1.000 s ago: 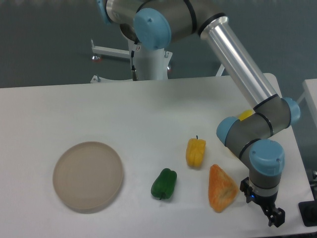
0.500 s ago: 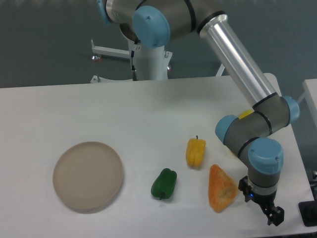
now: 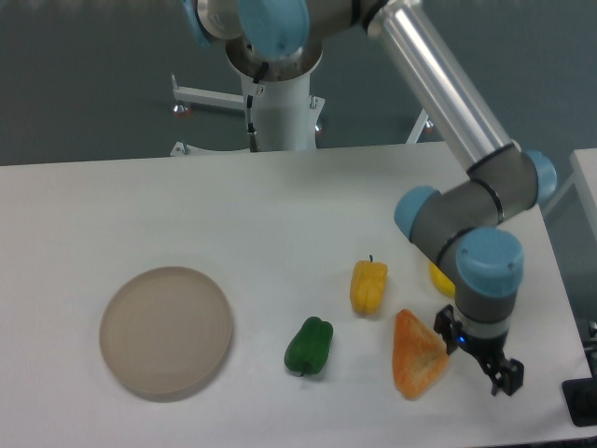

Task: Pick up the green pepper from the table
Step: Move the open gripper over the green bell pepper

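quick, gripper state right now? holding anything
Gripper: holding nothing; open. It hangs right of the orange wedge, away from the green pepper.

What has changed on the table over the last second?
The gripper and wrist have shifted left and slightly up, closer to the orange wedge. Nothing has been grasped. The green pepper, yellow pepper and plate lie where they were.

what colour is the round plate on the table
Beige, a pale tan: the plate shows plainly in the fixed camera view.
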### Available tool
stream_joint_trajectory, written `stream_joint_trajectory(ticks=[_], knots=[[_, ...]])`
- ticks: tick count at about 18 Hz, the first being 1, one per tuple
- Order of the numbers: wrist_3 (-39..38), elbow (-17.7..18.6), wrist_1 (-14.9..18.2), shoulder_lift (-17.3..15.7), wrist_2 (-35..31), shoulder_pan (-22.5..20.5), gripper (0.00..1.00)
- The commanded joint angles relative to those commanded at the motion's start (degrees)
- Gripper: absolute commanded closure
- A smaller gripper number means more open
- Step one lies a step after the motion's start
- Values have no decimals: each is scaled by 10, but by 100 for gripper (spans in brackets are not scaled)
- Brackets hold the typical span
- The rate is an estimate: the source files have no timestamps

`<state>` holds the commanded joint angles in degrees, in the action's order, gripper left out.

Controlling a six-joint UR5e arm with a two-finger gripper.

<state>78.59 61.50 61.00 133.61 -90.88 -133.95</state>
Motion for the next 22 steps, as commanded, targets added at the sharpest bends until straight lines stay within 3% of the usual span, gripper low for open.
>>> stream_joint_trajectory(ticks=[3,7,11,14,17,22], knots=[[-86,53,-3,-38,18,23,0],[-230,84,-3,-77,77,55,0],[-332,146,-4,-113,116,70,0],[-384,169,-10,-119,123,81,0],[-443,184,-63,-114,123,85,0],[-444,191,-90,-101,123,90,0]])
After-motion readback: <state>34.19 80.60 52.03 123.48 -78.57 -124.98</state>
